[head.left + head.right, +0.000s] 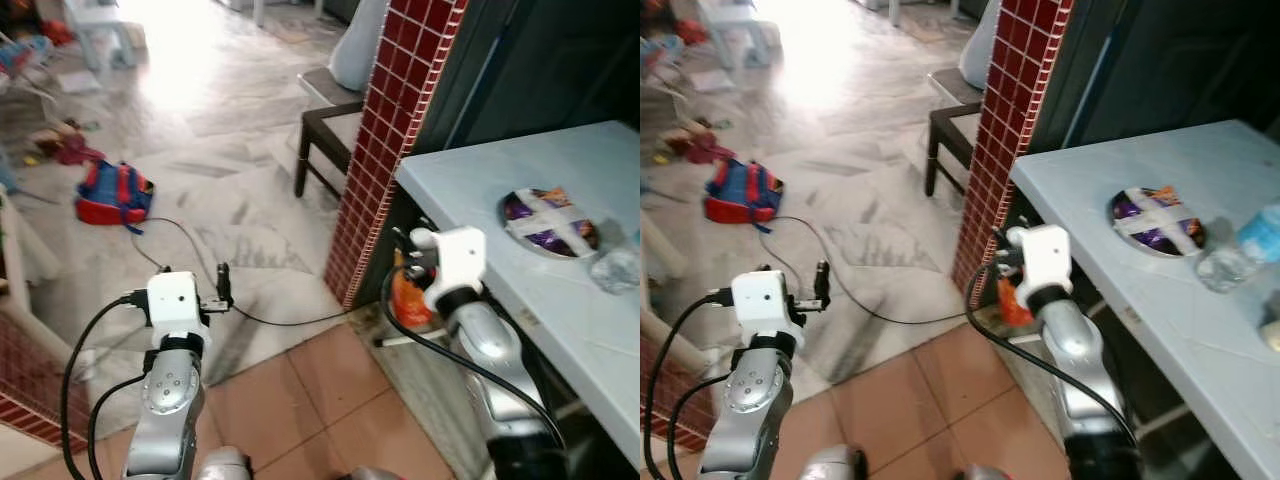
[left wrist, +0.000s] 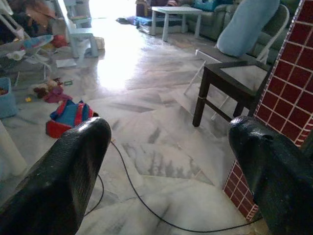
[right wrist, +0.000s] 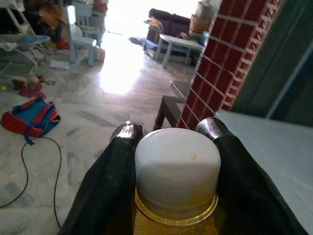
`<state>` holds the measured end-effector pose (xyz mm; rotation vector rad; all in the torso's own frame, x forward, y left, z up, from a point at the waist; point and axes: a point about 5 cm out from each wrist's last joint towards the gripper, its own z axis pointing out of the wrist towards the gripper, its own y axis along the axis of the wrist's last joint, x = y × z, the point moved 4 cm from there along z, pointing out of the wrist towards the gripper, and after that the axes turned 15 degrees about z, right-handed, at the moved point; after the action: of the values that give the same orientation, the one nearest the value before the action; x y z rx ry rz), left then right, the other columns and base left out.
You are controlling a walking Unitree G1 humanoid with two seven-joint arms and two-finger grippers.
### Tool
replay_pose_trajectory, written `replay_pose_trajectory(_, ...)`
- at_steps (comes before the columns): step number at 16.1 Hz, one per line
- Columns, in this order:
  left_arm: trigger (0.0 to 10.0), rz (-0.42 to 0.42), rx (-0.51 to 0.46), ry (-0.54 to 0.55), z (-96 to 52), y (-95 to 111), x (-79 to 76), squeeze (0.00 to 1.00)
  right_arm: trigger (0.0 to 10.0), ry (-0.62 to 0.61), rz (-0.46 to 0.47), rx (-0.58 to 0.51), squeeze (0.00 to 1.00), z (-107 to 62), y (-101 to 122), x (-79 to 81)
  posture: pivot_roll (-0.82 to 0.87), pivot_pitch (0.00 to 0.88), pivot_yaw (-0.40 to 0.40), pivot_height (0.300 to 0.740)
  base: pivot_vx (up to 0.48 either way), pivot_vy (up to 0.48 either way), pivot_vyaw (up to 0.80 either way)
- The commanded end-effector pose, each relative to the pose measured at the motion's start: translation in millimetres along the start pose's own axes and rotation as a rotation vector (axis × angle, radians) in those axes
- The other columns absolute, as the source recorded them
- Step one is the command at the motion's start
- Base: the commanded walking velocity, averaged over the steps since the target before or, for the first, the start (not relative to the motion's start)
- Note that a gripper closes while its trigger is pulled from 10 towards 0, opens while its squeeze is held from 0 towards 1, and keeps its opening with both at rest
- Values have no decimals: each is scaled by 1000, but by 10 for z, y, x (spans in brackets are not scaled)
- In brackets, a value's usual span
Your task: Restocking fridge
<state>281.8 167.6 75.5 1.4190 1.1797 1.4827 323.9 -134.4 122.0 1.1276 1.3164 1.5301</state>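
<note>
My right gripper (image 3: 171, 161) is clamped on a bottle (image 3: 177, 171) — the two black fingers (image 3: 112, 186) press either side of its white cap, with amber below the cap. In the head view that bottle shows as an orange shape (image 1: 410, 300) at centre right, just in front of the right wrist and low beside the edge of the pale blue table (image 1: 500, 170).

My left gripper (image 2: 171, 166) is held out over the floor at lower left, its fingers (image 2: 73, 171) spread wide with nothing between them.

On the table, toward the right edge of the frame, sits a round plate (image 1: 1157, 219) with purple packets, and a clear water bottle (image 1: 1240, 250) lies just beside it. A red-tiled pillar (image 1: 390, 120) rises at upper centre, a dark chair (image 1: 325, 135) behind it. A black cable (image 1: 270, 318) trails across the marble floor (image 1: 220, 110) — and a red and blue backpack (image 1: 113, 193) lies at centre left.
</note>
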Motion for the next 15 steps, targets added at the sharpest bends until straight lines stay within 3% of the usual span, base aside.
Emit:
replay_pose_trajectory(1, 10000, 8, -13, 30, -14, 28, 45, 0, 10000, 20, -9, -29, 0, 58, 71, 29, 132, 0, -116, 740, 0, 0, 0)
replay_pose_trajectory(5, 10000, 49, -31, 35, 55, 80, 48, 0, 10000, -4, -14, -51, 0, 68, 58, 25, 108, 0, -58, 740, 0, 0, 600)
replay_pose_trajectory(8, 10000, 91, -60, 29, 102, 164, 95, 0, 10000, -70, -43, -72, 0, -57, 91, -118, 65, 0, -5, 740, 0, 0, 800)
replay_pose_trajectory(10, 10000, 95, -38, 6, 55, 84, 103, 0, 10000, -141, -76, -74, 0, -176, 92, -315, 49, 0, 5, 740, 0, 0, 800)
replay_pose_trajectory(15, 10000, 54, -33, -44, -53, 26, 31, 0, 10000, -196, -98, -59, 0, -243, 80, -439, 59, 0, -14, 740, 0, 0, 104)
